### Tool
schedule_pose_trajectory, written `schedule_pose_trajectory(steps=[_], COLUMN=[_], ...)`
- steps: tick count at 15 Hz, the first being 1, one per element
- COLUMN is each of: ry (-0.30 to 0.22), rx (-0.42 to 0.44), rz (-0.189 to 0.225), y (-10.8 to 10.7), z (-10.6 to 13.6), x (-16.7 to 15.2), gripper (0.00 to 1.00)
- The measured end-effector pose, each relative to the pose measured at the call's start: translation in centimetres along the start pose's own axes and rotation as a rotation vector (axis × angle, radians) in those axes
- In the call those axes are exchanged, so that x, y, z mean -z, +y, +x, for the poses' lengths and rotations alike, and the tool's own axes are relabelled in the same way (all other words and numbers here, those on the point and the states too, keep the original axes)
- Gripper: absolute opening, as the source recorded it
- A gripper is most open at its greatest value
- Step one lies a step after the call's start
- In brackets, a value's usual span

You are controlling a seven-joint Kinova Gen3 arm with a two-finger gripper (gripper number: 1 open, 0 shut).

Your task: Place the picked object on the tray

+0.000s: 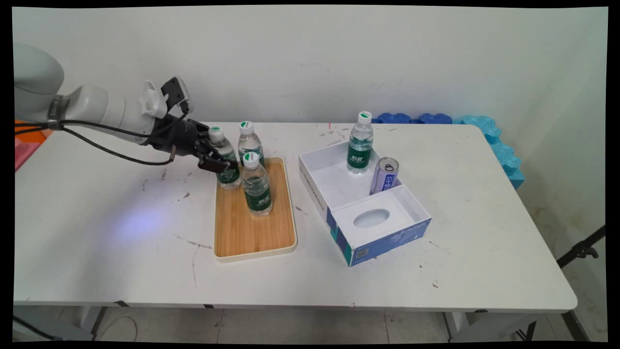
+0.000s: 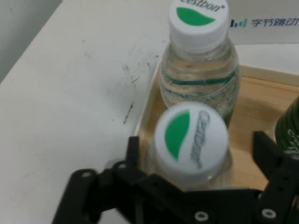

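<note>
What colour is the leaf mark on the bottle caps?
Green, on white caps; clearest in the hand view.

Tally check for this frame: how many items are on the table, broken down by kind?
Water bottles: 4, three on the tray, one in the box
Cans: 1
Wooden trays: 1
Cardboard boxes: 1
Total: 7
The gripper straddles the leftmost tray bottle.

The arm [image 1: 97, 109] is white and round, with black cables [image 1: 106, 140] hanging along it. The gripper [image 1: 213, 157] is black, its linkage [image 2: 154, 196] jointed with small silver screws.
</note>
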Motion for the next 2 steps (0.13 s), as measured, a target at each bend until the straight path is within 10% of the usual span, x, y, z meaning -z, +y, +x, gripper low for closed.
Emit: schedule_pose_trajectory(steps=[2], ry=[0.000], rx=[0.005], rz=[0.006], y=[-0.16], z=[-0.23], x=[0.14], gripper=[1.00])
